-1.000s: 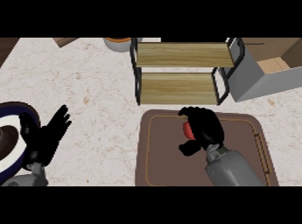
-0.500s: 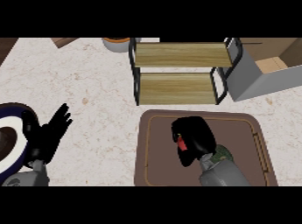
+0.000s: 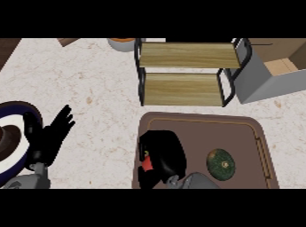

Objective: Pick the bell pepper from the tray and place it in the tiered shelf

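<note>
Currently grasping | right hand [image 3: 163, 153] curled round red bell pepper [image 3: 145, 163], lower centre, just above tray [image 3: 260, 133] | next: lift toward tiered shelf [image 3: 181, 88], upper centre

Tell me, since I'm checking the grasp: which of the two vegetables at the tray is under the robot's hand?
The red bell pepper just above the tray's left: the right hand curls over it. The round dark green one lies apart, untouched.
</note>
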Tool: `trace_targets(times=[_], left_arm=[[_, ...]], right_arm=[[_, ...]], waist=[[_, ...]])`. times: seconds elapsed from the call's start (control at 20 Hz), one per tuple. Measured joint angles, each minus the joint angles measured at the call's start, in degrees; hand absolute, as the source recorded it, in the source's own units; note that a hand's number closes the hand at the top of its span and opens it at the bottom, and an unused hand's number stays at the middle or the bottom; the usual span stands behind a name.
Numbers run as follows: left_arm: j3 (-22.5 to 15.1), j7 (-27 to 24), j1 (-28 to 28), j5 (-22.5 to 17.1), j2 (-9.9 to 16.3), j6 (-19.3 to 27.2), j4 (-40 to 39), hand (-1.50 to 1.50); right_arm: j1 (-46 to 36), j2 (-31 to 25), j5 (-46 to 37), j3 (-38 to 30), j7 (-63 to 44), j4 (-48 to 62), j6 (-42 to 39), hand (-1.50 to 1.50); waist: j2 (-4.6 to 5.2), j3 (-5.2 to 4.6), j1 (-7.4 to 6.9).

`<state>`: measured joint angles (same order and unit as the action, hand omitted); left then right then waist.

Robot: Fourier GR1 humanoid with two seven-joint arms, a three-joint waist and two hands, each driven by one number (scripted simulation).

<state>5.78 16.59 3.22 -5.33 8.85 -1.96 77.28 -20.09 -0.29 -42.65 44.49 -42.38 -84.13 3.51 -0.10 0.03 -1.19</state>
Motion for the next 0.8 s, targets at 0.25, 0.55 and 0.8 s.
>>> trace_targets(times=[0.25, 0.55, 0.8], left_arm=[[0.12, 0.3, -0.67, -0.01, -0.11, 0.2, 0.39, 0.0], [1.04, 0.17, -0.29, -0.34, 0.64, -0.12, -0.43, 0.0], [1.12, 0.0, -0.26, -0.15, 0.71, -0.1, -0.69, 0.0]], right_arm=[[-6.19, 0.15, -2.96, 5.24, -12.58, -11.34, 3.75, 1.5], [-16.41, -0.27, -7.27, 1.54, -21.44, -22.98, -0.23, 1.5], [-24.72, -0.56, -7.01, -4.98, -25.26, -27.81, -4.43, 1.5]], waist=[[-0.32, -0.02, 0.59], [-0.47, -0.08, 1.21], [-0.53, -0.09, 1.38]])
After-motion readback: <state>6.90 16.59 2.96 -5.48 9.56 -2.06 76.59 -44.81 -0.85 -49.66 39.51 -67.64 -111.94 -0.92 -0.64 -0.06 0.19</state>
